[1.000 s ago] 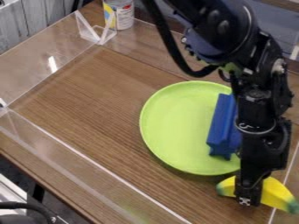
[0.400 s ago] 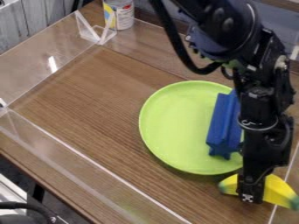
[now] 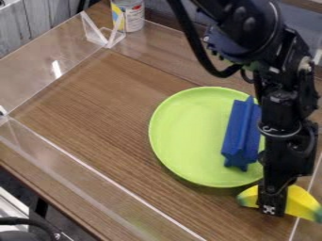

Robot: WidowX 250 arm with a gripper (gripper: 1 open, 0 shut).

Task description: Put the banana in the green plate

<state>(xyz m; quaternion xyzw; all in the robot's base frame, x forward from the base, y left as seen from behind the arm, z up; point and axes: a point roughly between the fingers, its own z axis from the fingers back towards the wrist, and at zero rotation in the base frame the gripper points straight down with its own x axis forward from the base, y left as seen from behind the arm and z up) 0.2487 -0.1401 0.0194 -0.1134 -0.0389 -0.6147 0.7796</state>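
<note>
Banana (image 3: pixel 292 201) sits on the worktop (image 3: pixel 101 104) at the near right corner, just outside the green plate (image 3: pixel 189 132), and my end effector (image 3: pixel 272 200) is down over its middle, pinching it. The grip looks narrow on a smooth curve; it could twist free as I lift. The blue block (image 3: pixel 240 132) on the plate's right side could get knocked.

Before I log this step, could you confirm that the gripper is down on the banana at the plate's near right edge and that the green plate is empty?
Not quite: the green plate is not empty. The camera view shows a blue ridged block lying on its right side. The rest holds: the gripper is down on the banana, off the plate's near right edge.
</note>
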